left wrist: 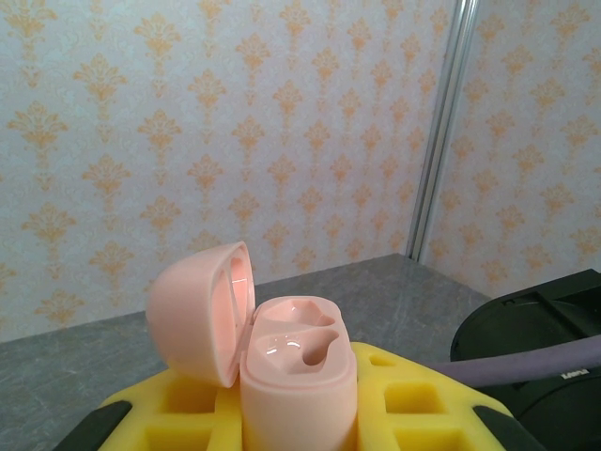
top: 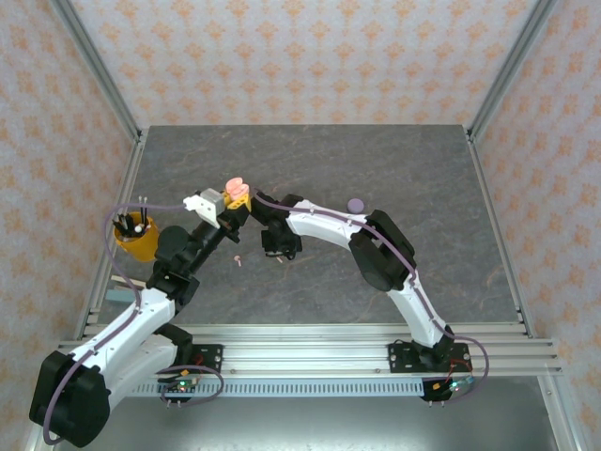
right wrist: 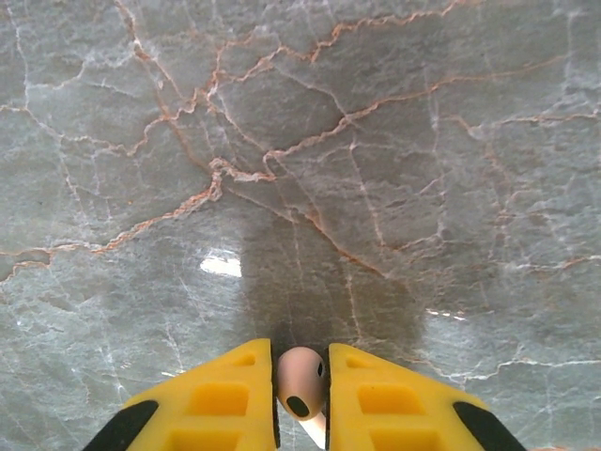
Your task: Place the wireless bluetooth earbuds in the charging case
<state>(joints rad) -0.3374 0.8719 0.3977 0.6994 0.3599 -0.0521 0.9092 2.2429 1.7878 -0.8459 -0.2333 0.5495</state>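
Left gripper (left wrist: 300, 423): clenched on the pink charging case (left wrist: 293, 343), which is held upright with its lid swung open so that the wells are exposed.
Right gripper (right wrist: 301, 376): open around one pink earbud (right wrist: 299, 389), which rests on the bench (right wrist: 376, 141).
Surroundings: a probable second earbud (top: 238, 259) lies on the bench near the grippers, and a purple case (top: 354, 203) sits well apart.
Obstruction: none is judged to lie between earbud and case.

Orange cup (top: 141, 246) at left edge, grey veined table (top: 376, 160), floral-patterned walls (top: 310, 56)

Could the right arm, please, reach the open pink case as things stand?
Probably yes: the left gripper holds the pink case with its lid open, and the right gripper, open around a pink earbud on the table, is close by with nothing between.
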